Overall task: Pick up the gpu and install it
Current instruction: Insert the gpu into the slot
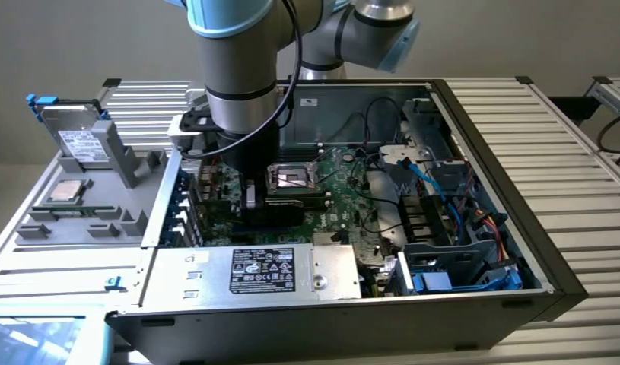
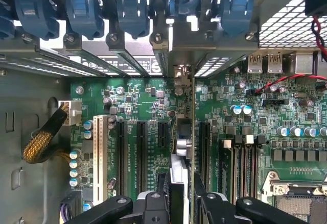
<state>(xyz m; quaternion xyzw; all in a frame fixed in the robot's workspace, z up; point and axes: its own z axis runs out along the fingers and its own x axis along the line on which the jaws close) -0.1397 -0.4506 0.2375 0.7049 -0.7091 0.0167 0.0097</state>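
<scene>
1. A black open-sided desktop computer case (image 1: 553, 258) is lying on a ribbed metal workbench (image 1: 594, 137), holding a green motherboard (image 1: 330, 190), a silver power supply box with a black label (image 1: 259, 272), blue and black cables (image 1: 442, 190) and a blue-tabbed drive bay (image 1: 431, 280).
2. The robot arm's black two-fingered gripper (image 2: 181, 198) is reaching down into the case, its fingers (image 2: 153, 203) closing on the gpu (image 2: 180, 183), a thin card seen edge-on with its silver metal end bracket (image 2: 180, 81) standing upright.
3. The gpu is sitting in line with a black expansion slot, between neighbouring long black slots (image 2: 140, 152) and a further black slot (image 2: 204, 152); whether it is fully seated cannot be told.
4. Blue retaining clips (image 2: 82, 12) are lining the case's rear wall just beyond the bracket.
5. On the exterior view's left, a grey moulded parts tray (image 1: 87, 205) is holding a silver hard drive with a white label (image 1: 81, 141) and a square silver processor (image 1: 66, 192).
</scene>
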